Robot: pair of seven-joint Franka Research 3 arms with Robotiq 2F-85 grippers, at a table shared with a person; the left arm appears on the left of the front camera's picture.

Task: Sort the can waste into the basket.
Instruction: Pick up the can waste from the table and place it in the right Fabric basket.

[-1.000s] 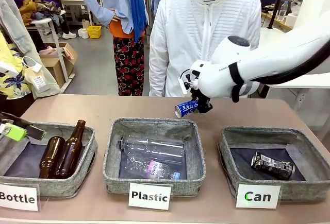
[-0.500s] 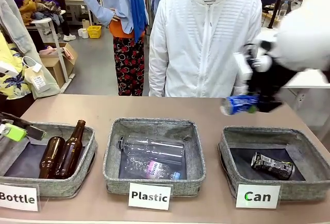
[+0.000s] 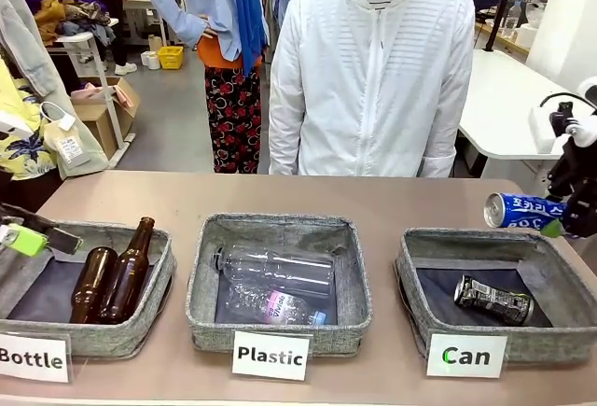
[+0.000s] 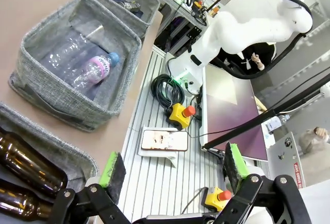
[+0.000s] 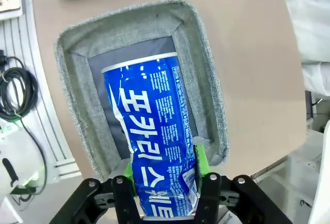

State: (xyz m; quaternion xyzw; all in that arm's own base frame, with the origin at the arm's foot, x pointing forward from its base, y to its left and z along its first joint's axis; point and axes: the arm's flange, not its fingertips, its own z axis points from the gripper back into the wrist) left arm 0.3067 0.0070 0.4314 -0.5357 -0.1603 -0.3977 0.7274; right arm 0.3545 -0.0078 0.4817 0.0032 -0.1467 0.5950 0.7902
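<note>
The blue can [image 3: 524, 212] with white lettering hangs on its side over the far right of the grey "Can" basket [image 3: 464, 238]. My right gripper [image 3: 563, 226] is shut on its right end. In the right wrist view the blue can [image 5: 154, 136] stands between the green pads of the right gripper [image 5: 165, 175], with the basket [image 5: 205, 80] below it. The black can [image 3: 492, 300] lies inside that basket, and the black can [image 4: 131, 6] is small at the top of the left wrist view. My left gripper [image 4: 174, 165] is open with nothing between its fingers, and the left gripper [image 3: 26, 235] sits over the left basket.
The middle "Plastic" basket [image 3: 210, 238] holds clear plastic bottles [image 3: 275, 271]. The left "Bottle" basket [image 3: 163, 266] holds two brown glass bottles [image 3: 126, 275]. A person in a white jacket [image 3: 373, 70] stands at the table's far side. White signs [image 3: 466, 356] stand along the near edge.
My right arm has swung right with the blue can, from above the middle basket's far side to over the right end of the "Can" basket. The left gripper has stayed still.
</note>
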